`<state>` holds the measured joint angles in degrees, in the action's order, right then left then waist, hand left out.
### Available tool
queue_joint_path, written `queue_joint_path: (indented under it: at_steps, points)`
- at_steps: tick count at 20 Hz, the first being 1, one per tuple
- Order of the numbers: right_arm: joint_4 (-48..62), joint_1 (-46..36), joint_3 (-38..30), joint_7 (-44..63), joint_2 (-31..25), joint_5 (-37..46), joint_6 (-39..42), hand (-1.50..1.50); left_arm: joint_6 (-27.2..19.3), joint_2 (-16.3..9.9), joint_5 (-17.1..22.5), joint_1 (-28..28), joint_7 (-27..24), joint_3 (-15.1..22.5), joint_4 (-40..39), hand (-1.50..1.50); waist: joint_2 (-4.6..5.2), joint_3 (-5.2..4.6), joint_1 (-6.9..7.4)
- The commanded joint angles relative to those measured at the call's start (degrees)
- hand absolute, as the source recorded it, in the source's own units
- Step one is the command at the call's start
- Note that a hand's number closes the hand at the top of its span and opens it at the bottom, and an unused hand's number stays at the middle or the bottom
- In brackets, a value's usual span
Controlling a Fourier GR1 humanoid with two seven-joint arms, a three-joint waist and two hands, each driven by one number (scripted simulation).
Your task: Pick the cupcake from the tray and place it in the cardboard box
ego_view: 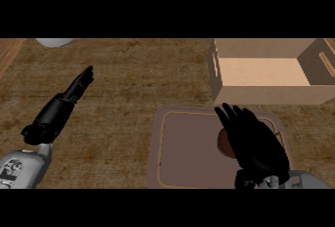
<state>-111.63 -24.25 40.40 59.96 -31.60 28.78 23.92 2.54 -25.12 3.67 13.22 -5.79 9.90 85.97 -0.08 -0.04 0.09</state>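
A brown tray [186,146] with a pale rim lies on the counter at the lower centre-right. Only a brown sliver of the cupcake [223,144] shows on the tray, at the left edge of my right hand. The rest of it is hidden. My right hand [256,144] hovers over it, fingers straight and pointing away from me, open. The cardboard box [268,73] stands open just beyond the tray at the upper right, its inside bare. My left hand [68,99] rests open at the left, fingers straight, far from the tray.
A white round object [53,42] shows at the top left edge. The counter top is brown wood grain. A paler wooden strip [9,53] runs along the far left.
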Motion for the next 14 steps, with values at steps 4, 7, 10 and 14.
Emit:
queue_joint_path:
  at_steps: [4, 7, 10, 14]
  points:
    - [3.7, 3.2, -1.3, 2.5, 5.1, 5.4, 3.1, -1.5, 1.6, 1.2, -0.9, 1.3, -0.1, -3.0, -0.8, 0.0, 0.05, 0.02, -0.13]
    - [7.8, 3.5, -1.4, -1.2, 8.4, 8.8, 2.7, -1.5, 1.8, 2.1, -2.7, -1.0, 1.2, -2.2, 2.1, 0.0, 0.05, 0.04, 0.17]
    - [4.3, 4.8, -4.4, -0.9, 8.5, 8.6, 6.4, -1.5, 0.8, 5.3, -4.6, 2.6, 4.1, -1.4, 1.2, 0.0, 0.03, 0.03, -0.17]
    - [9.7, 5.6, -5.6, -4.5, 9.0, 12.8, 5.4, -1.5, 3.3, 4.6, -3.9, -0.5, 3.7, -2.9, 3.0, 0.0, 0.05, 0.04, 0.01]
